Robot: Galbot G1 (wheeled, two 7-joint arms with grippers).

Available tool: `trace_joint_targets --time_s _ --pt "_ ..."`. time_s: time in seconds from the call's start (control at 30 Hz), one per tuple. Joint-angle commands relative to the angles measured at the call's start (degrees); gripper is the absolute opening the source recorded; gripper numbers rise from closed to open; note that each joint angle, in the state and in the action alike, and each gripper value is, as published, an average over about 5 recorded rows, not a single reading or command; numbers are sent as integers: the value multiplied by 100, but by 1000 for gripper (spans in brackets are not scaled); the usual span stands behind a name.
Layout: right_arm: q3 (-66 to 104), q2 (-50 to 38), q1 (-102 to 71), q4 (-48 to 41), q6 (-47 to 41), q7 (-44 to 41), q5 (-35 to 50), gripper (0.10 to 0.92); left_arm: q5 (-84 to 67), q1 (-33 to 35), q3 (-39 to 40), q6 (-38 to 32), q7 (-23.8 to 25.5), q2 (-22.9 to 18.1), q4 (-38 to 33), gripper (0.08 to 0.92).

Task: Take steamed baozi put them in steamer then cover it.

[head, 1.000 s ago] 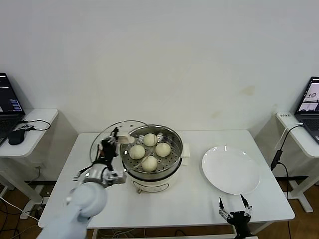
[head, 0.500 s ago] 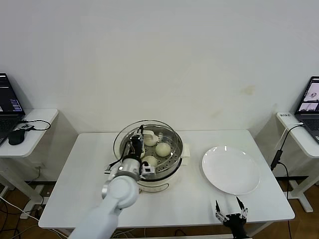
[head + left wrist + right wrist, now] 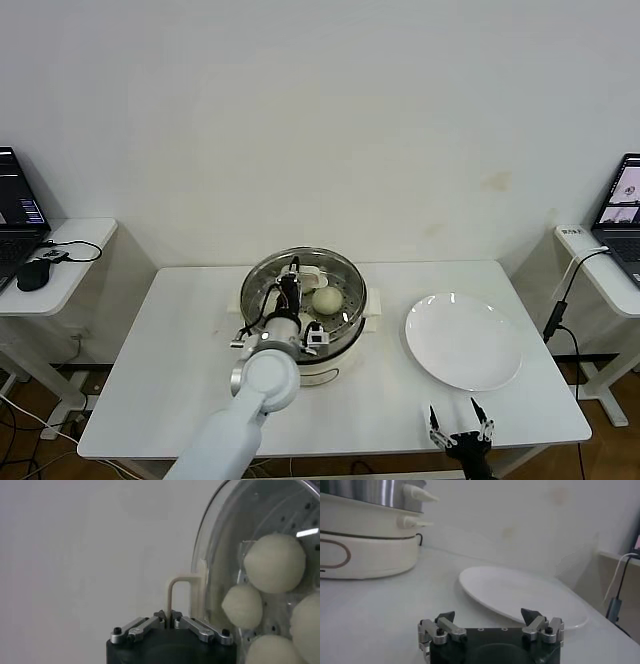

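Observation:
The round glass lid (image 3: 262, 283) is over the steamer (image 3: 352, 312) at the table's middle. My left gripper (image 3: 290, 291) is shut on its cream handle (image 3: 180, 586), above the pot. I cannot tell whether the lid's rim rests on the pot. One baozi (image 3: 325, 299) shows clearly in the head view. Through the glass (image 3: 220, 550) the left wrist view shows several baozi (image 3: 274, 562) on the perforated tray. My right gripper (image 3: 456, 432) hovers open and empty at the table's front edge, near the plate.
A flat white plate (image 3: 463, 340) lies right of the steamer; it also shows in the right wrist view as the plate (image 3: 520, 592) beyond the open gripper (image 3: 490, 615). The steamer's cream base (image 3: 365, 550) has side handles. Side desks with laptops flank the table.
My left arm has carried the lid rightward from beside the steamer's left rim to over the pot. The right gripper has sunk slightly toward the front edge.

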Motion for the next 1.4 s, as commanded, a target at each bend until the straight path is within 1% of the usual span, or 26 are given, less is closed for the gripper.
trace_joint_targets --time_s 0.03,0.57,0.67,0.8,0.93,1.03,1.2,1.3,1.4 --pt "-19 -6 -15 -24 19 -6 -14 823 208 -21 -3 -6 4 -178 239 134" --pt "-53 -37 -25 -58 49 -24 -12 823 268 69 -15 -80 -52 -236 146 134" --pt "-69 -35 -21 -69 43 -28 -20 823 269 106 -32 -91 -39 -220 63 155" --pt "-91 -10 -7 -85 36 -29 -51 822 229 187 -34 -87 -5 -141 -179 249" --pt "-113 8 -9 -103 35 -30 -84 823 194 342 -33 -87 20 -37 -533 370" --pt "-114 11 -20 -109 35 -30 -98 823 120 591 -51 -89 34 101 -953 457" --pt "-104 7 -32 -112 39 -29 -102 823 -177 1270 -225 -141 -41 409 -1875 595" --pt "-102 -6 -42 -114 39 -29 -91 823 -907 1770 -493 -202 -289 654 -2558 682" --pt "-106 -35 -70 -87 30 -35 -57 823 -2307 2320 -908 -227 -891 971 -3060 764"
